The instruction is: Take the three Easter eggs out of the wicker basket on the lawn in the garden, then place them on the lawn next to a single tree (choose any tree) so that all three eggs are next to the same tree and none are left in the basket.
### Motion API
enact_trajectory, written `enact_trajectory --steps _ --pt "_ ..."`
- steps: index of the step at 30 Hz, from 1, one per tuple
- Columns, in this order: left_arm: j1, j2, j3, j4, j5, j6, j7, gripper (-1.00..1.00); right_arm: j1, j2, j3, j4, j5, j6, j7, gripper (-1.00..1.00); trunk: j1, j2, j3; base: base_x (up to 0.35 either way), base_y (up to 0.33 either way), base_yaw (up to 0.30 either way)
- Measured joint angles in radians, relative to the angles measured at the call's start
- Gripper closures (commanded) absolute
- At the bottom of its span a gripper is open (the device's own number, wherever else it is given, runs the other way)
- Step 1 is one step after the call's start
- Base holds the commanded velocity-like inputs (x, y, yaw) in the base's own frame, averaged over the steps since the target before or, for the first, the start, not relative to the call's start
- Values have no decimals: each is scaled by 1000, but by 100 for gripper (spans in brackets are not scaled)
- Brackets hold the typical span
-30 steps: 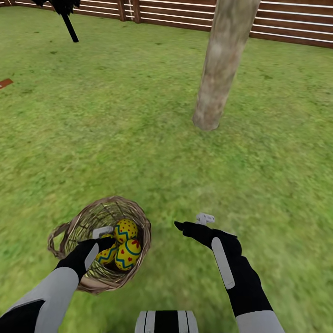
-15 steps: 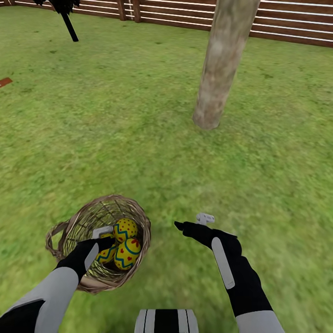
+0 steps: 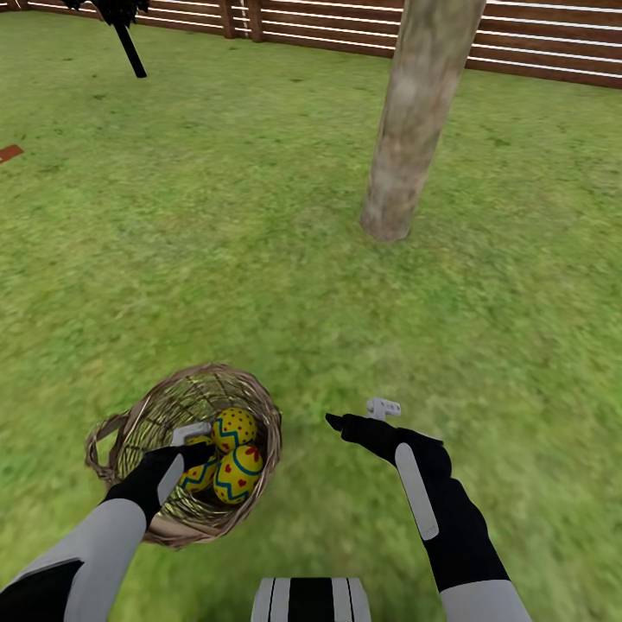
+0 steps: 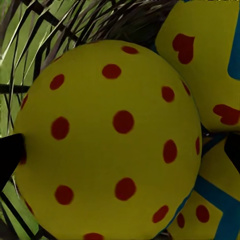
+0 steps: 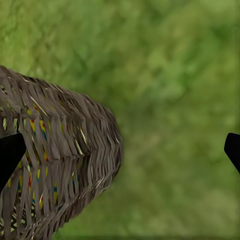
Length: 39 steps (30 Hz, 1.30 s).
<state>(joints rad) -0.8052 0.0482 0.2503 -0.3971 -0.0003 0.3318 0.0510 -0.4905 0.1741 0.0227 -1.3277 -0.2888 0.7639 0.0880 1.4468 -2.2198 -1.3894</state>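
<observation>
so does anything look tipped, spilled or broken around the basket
Nothing stands out. The round tan wicker basket sits upright on the green lawn, with the yellow, blue-banded Easter eggs all inside. The left gripper reaches into it; the right gripper hovers beside it.

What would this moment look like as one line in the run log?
left gripper: in wicker basket, fingers either side of a dotted Easter egg | eggs in basket: three | right gripper: open over lawn | tree: ahead
</observation>
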Motion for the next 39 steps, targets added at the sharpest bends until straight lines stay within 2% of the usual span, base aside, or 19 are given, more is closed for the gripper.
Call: enact_trajectory --steps 15,18,33,36,39 --pt "0 8 1 0 1 0 0 -100 0 0 0 0 0 0 0 -100 0 0 0 0 0 0" --pt "0 8 1 0 1 0 0 -100 0 0 0 0 0 0 0 -100 11 -21 -9 0 0 0" --pt "0 14 1 0 1 2 1 -100 0 0 0 0 0 0 0 -100 12 -21 -9 0 0 0" --pt "0 15 1 0 1 2 1 -100 0 0 0 0 0 0 0 -100 23 -42 -19 0 0 0" --pt "0 15 1 0 2 2 1 -100 0 0 0 0 0 0 0 -100 23 -42 -19 0 0 0"
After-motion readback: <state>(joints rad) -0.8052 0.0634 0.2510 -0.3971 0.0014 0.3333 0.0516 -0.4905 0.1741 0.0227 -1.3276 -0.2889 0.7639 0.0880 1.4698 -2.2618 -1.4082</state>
